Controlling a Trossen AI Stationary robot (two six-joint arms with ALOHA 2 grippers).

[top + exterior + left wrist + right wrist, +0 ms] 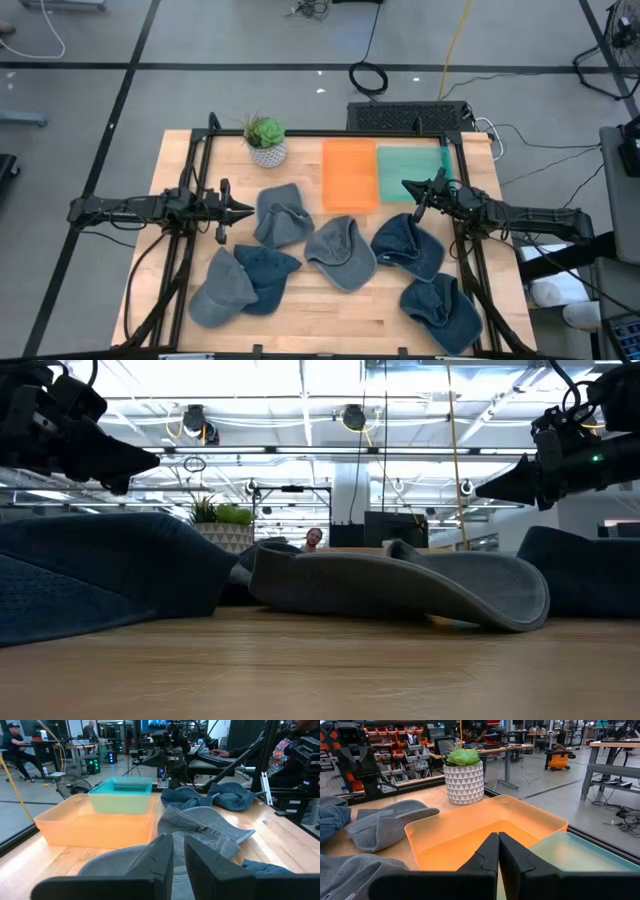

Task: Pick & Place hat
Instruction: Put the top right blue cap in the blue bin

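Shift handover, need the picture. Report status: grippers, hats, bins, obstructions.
Left gripper nearly shut, empty, hovering beside a grey-blue hat. Right gripper shut, empty, near the teal bin. Orange bin empty, no hat placed. Potted plant clear of both bins.

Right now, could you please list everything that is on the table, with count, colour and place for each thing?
caps: six; three grey, the other three blue, e.g.; spread over the front and middle of the table
orange bin: one, orange, back middle, empty
teal bin: one, teal, right of the orange bin and touching it, empty
plant: one, green in a white patterned pot, back, left of the bins
table: one, light wood
left gripper: one, dark, nearly shut, empty, above the table left of a grey cap
right gripper: one, dark, shut, empty, over the near edge of the teal bin
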